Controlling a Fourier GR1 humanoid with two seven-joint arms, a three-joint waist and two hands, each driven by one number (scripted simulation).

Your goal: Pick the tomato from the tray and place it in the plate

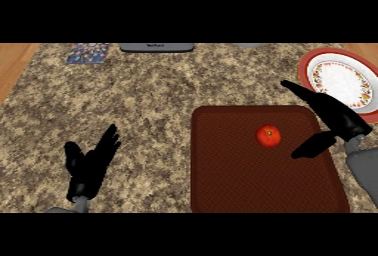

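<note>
A red tomato (269, 136) lies on the dark brown tray (244, 185), in its upper middle part. The plate (341, 80), white with a red rim and a flowered band, sits at the upper right, just beyond the tray's far right corner. My right hand (332, 114) is open over the tray's right edge, fingers stretched up and left, thumb pointing down toward the tomato. A small gap separates the thumb from the tomato. My left hand (90, 165) rests open at the lower left, fingers up, far from the tray.
The speckled stone counter (140, 95) spreads left of the tray. A grey flat device (156, 47) and a patterned blue item (88, 53) lie along the far edge. A wooden strip (15, 62) borders the counter at the left.
</note>
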